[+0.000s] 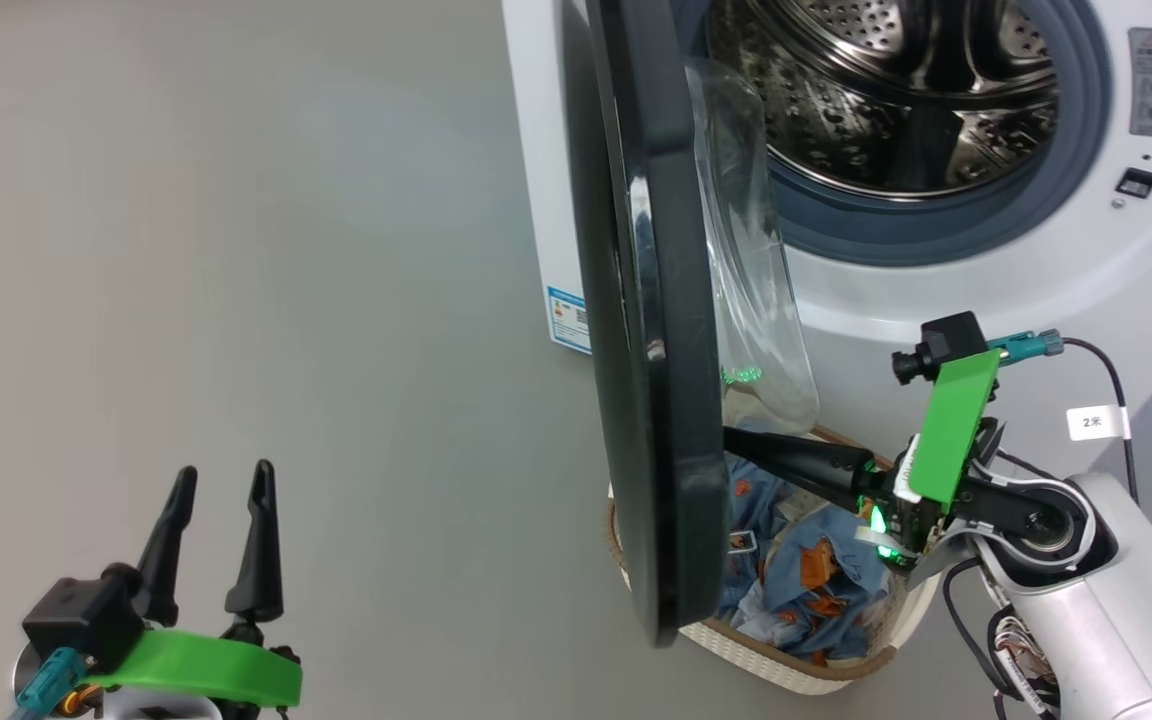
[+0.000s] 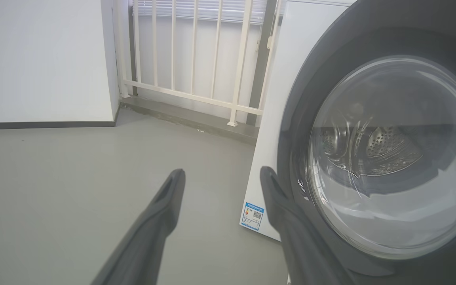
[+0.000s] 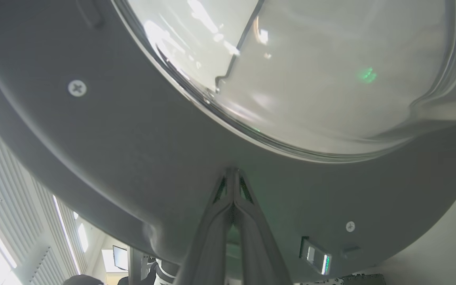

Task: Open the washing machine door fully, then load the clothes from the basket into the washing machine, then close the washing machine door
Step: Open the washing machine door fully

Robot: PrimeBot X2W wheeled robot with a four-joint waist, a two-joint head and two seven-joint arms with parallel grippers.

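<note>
The washing machine door [image 1: 651,330] stands partly open and is seen nearly edge-on in the head view, its clear glass window [image 1: 751,250] bulging from the inner face toward the washing machine [image 1: 936,290]. Behind the door's inner side the steel drum [image 1: 886,90] and grey gasket [image 1: 936,215] are exposed. The right gripper [image 1: 736,440] is on the inner side of the door. Its two fingers are pressed together with nothing between them, and their tips are at the door's inner face just below the window. The right wrist view confirms this: the closed right gripper [image 3: 232,172] meets the grey inner rim of the door [image 3: 133,158] below the glass window [image 3: 311,71], apparently touching it. The basket [image 1: 796,665] sits on the floor on the door's inner side, partly hidden by the door's lower edge. The clothes [image 1: 806,580] lie piled inside it, directly beneath the right gripper's fingers. The left gripper [image 1: 223,478] is on the door's outer side, well apart from it, above bare floor [image 1: 236,250]; its jaws are spread wide and hold nothing. In the left wrist view the left gripper [image 2: 222,172] points beside the door's outer face [image 2: 303,118], with the label sticker [image 2: 253,216] low on the machine's side panel just beside the door rim and a white railing [image 2: 192,59] beyond.
</note>
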